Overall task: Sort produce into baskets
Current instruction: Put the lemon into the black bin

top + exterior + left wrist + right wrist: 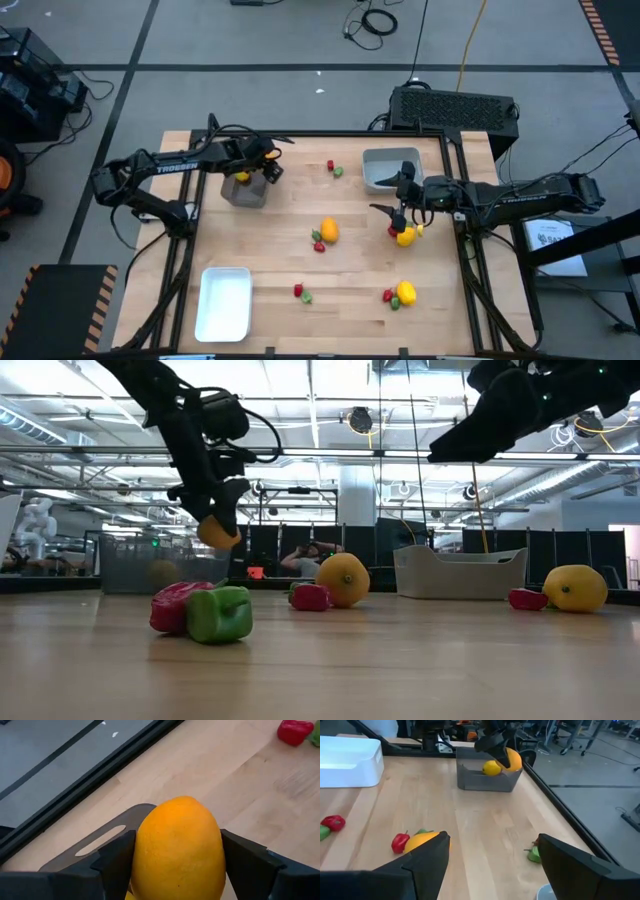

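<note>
High view: small peppers beside grey-blue basket (385, 170).

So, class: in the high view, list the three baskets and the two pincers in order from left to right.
white basket → brown-grey basket → left pincer holding an orange fruit → light grey-blue basket → right pincer

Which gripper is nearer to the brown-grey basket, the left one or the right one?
Left. The left gripper hangs right over the brown-grey basket, holding an orange fruit. The right gripper is open, far across the table above a yellow fruit.
</note>
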`<action>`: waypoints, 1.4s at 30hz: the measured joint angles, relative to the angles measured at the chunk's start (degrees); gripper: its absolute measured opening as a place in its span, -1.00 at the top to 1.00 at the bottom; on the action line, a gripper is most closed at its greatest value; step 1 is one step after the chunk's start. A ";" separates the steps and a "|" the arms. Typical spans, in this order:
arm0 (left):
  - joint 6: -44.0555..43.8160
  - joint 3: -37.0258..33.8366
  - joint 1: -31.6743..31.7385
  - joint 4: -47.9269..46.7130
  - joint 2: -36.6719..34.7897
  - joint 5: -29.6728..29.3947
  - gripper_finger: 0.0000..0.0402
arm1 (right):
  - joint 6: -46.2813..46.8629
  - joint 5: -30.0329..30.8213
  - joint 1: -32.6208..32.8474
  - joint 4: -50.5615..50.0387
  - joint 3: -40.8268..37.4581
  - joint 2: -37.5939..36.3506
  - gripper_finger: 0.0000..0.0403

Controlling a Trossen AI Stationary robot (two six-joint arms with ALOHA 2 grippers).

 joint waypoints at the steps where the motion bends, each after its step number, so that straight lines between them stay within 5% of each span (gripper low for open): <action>1: -0.04 0.00 0.00 -0.02 0.00 0.01 -0.36 | 0.01 0.00 0.00 0.24 0.00 0.00 -0.44; 16: -0.51 0.00 0.59 -1.70 0.00 3.10 -0.37 | 4.20 -0.25 0.15 0.63 0.00 0.01 -0.44; 25: -0.45 0.01 2.29 -3.35 0.00 3.15 -0.67 | 5.54 -0.37 0.16 -0.99 0.00 0.01 -0.44; 33: -0.45 3.96 2.39 -7.11 -0.28 3.26 -0.72 | 2.56 -0.20 0.15 -0.47 0.00 0.01 -0.44; 42: -0.77 8.11 -6.94 1.09 -1.40 16.92 -0.72 | 2.68 -0.26 0.15 2.15 0.00 -0.01 -0.44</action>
